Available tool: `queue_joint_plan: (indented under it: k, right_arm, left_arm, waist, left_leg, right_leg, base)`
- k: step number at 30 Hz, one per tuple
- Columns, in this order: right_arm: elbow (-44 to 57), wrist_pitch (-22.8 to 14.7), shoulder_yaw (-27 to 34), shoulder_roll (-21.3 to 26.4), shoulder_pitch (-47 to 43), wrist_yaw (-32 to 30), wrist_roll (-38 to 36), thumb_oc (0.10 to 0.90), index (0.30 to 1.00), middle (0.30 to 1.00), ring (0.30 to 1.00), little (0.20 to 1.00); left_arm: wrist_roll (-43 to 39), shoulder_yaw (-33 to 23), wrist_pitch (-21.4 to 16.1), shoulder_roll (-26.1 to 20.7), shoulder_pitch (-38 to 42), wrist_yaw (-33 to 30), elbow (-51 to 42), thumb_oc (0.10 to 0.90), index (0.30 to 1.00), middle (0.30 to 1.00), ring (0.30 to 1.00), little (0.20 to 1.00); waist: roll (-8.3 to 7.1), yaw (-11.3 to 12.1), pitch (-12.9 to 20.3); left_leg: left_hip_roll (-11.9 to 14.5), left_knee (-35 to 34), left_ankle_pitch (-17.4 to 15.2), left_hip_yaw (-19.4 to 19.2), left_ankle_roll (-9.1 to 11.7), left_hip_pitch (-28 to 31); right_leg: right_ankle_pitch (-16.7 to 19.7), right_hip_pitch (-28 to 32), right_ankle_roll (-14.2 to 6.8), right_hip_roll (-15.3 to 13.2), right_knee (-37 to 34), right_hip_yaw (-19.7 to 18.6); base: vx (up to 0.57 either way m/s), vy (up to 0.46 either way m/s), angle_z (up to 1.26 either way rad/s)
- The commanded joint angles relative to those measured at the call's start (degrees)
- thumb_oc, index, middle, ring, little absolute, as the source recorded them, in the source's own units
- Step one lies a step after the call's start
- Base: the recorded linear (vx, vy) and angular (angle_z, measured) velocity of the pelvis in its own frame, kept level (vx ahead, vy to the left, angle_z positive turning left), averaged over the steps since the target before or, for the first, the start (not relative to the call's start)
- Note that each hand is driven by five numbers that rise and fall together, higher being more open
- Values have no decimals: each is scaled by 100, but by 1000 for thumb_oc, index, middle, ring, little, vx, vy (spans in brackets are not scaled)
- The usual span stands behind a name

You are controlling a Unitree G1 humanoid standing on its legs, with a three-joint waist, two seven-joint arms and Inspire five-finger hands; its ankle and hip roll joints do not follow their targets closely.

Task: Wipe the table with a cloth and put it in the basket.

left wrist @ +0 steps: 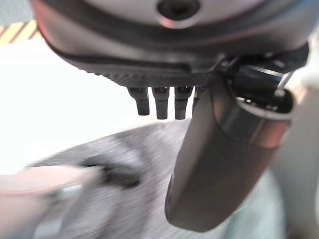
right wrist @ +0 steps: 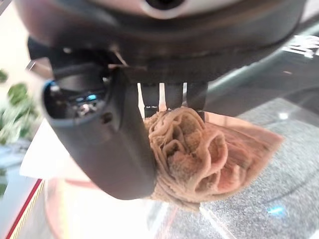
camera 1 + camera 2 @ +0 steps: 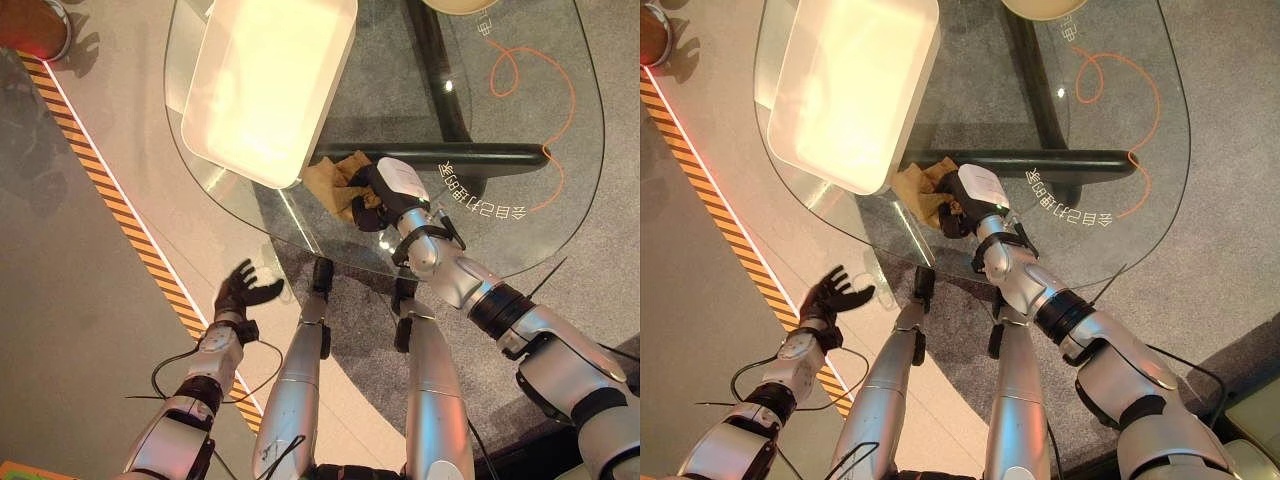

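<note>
1. Grey speckled carpet and a pale floor marked with an orange-and-black striped line (image 3: 120,205) lie under a rounded glass table (image 3: 560,210), seen from above. A dark table base (image 3: 440,153) shows through the glass.

2. On the table's left part stands a large white rectangular basket (image 3: 265,85), its near corner reaching toward the table's front edge. An orange printed line loops across the glass farther right.

3. A tan cloth (image 3: 330,180) sits bunched on the glass, just beside the basket's near corner and touching the right hand.

4. Judging progress: the cloth is on the table surface, not in the basket, so the wiping stage appears to be under way. How much of the glass has been wiped cannot be told. Lifting the cloth and dropping it into the basket is not yet done.

5. The right hand (image 3: 385,195), dark with a white cover, reaches over the table's front edge. In the right wrist view its fingers (image 2: 172,94) and thumb curl around the crumpled cloth (image 2: 199,154), gripping it in a tight wad against the glass.

6. The left hand (image 3: 243,290) hangs off the table, over the floor near the striped line, well apart from the cloth. Its fingers are spread and relaxed, holding nothing; the left wrist view shows its fingers (image 1: 162,102) straight with nothing between them.
</note>
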State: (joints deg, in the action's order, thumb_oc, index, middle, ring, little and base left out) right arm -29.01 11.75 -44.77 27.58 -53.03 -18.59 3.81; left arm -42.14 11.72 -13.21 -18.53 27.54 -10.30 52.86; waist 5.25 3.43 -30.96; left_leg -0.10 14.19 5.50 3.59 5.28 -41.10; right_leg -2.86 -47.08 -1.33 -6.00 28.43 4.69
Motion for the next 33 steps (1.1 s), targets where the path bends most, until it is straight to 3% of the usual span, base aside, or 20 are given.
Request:
queue_joint_plan:
  k: [1,9,16,33]
  right_arm:
    - [319,-634,329,-348,-269,-519,-275,100,300,300,300,200]
    - [162,-703,767,-287,-161,-1232,-1134,100,300,300,300,200]
    - [309,-1254,1482,-59,248,-2000,-1690,100,300,300,300,200]
    - [1697,-1938,2865,-46,1080,-1916,-1937,100,300,300,300,200]
  left_arm:
    - [-574,-274,-403,-221,31,-350,-59,800,900,900,900,900]
    - [-1304,-865,-882,-501,429,-946,-8,800,900,900,900,900]
    - [-1579,-1110,-1555,-789,898,-1444,-421,800,900,900,900,900]
    - [-1457,-1343,-1907,-418,442,-922,-2543,800,900,900,900,900]
  waist:
    - [-32,27,117]
    - [-97,-66,117]
    - [-231,-237,117]
    - [-309,-305,117]
  left_leg:
    - [-367,398,-307,-521,-359,-40]
    - [-295,435,-333,-531,-349,-16]
    - [-239,454,-384,-528,-345,-34]
    - [-289,415,-473,-489,-431,25]
  right_leg:
    - [15,275,29,331,-392,416]
    - [-49,275,63,425,-291,303]
    - [-80,261,51,527,-271,203]
    - [-74,353,4,568,-365,176]
  base:
    - [-14,-31,2]
    - [-2,5,0]
    - [-15,25,-3]
    - [-5,-1,-1]
